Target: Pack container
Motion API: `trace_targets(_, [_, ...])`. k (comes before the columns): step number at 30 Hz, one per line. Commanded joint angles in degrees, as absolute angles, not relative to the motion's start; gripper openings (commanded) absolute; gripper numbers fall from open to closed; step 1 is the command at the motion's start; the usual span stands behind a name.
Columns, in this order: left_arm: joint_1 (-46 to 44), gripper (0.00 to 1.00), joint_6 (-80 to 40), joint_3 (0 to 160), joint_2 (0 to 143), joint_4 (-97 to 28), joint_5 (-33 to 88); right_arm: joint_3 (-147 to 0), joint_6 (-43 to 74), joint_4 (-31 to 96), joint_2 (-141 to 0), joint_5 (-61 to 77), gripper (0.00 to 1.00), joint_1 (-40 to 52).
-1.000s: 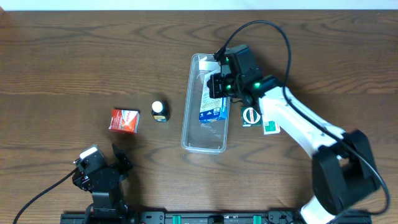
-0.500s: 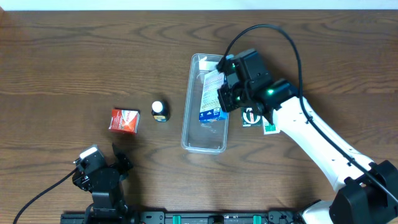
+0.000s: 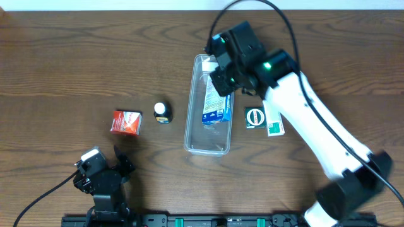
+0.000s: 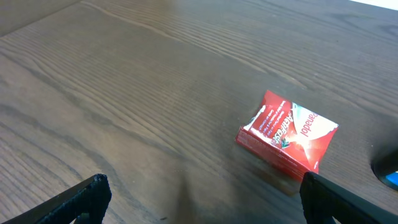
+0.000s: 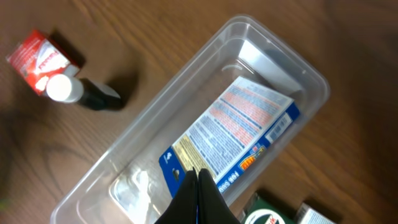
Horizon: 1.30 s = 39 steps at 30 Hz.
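Observation:
The container is a long clear plastic tray at the table's middle. It also shows in the right wrist view. A blue and white flat package lies tilted inside it against the right wall, seen also in the right wrist view. My right gripper hangs over the tray's far end. Its fingers are shut together above the package's blue corner with nothing visibly held. My left gripper is open and empty near the front edge, short of a red box.
The red box and a small dark bottle with a white cap stand left of the tray. A green box and a white and green box lie right of it. The bottle shows in the right wrist view.
The right arm rose higher over the tray's far end. The package now lies uncovered in the tray. The left arm stayed still.

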State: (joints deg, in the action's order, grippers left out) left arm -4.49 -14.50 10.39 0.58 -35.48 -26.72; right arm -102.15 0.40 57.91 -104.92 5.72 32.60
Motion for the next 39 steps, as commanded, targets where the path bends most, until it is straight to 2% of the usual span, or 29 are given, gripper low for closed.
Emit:
trace_targets(1, [-4.14, 0.98, -13.76, 9.34, 0.38, -35.44, -27.05, -107.11, -1.37, 62.46, -112.16, 3.95, 0.01, 33.76])
trace_targets(9, [-4.14, 0.98, -13.76, 9.34, 0.38, -35.44, -27.05, -109.06, 0.84, 68.75, -119.39, 1.3, 0.01, 33.47])
trace_targets(25, [-4.14, 0.98, -13.76, 9.34, 0.38, -35.44, -27.05, -108.99, 1.65, 70.98, -129.97, -2.48, 0.01, 33.32])
trace_targets(33, [-4.14, 0.98, -13.76, 9.34, 0.38, -35.44, -27.05, -110.98, 1.65, 69.6, -128.4, -3.11, 0.01, 33.47])
trace_targets(39, [-4.14, 0.98, -13.76, 9.34, 0.38, -35.44, -27.05, -113.49, 0.16, 71.35, -126.02, 1.52, 0.01, 34.89])
